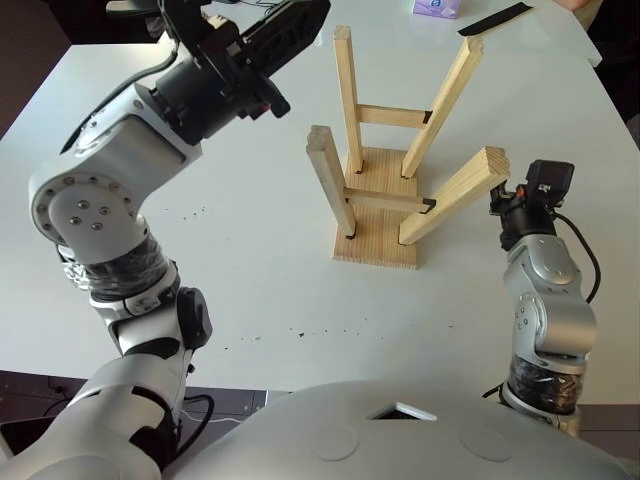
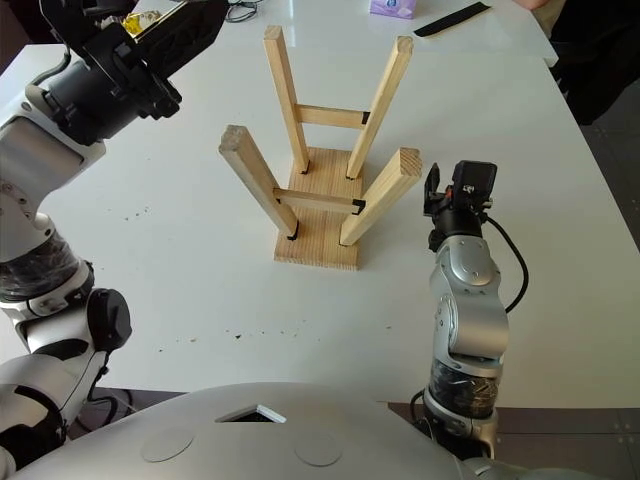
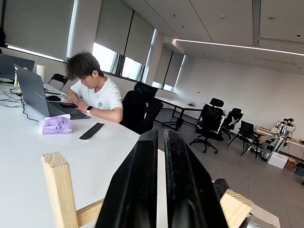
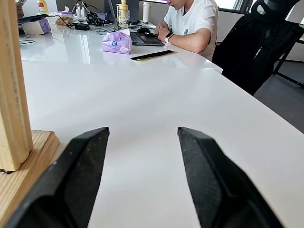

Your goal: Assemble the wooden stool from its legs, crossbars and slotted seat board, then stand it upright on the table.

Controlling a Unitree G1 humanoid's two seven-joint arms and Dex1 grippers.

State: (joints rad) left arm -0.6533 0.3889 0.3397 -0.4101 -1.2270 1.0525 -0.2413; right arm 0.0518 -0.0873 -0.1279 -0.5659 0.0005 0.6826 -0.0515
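The stool [image 1: 380, 200] sits upside down on the table [image 1: 250, 260], its seat board [image 1: 375, 248] flat on the surface, four legs splayed in the air and two crossbars [image 1: 390, 198] bridging them. It looks fully put together, so what remains is probably turning it over. Being bare wood, it should be stiff, fairly light and not slippery. The legs seem only slotted into the board, though, so a pull on one leg end could work a joint loose. The safer hold is likely low on a leg, close to the board, or on a crossbar, with one claw on each side for the flip. The right claw [image 4: 142, 134] is about half open and holds nothing. The tilted end of the near right leg [image 1: 455, 195] is just beside it on its inner side, and that leg's foot and the board's corner lie off to one side of the fingers, not between them. The left claw [image 1: 318, 14] hangs raised above the table with its fingers [image 3: 142, 190] pressed almost together around nothing. The far left leg [image 1: 349, 100] rises near its tip, and the rest of the stool lies below it, towards the robot's right.
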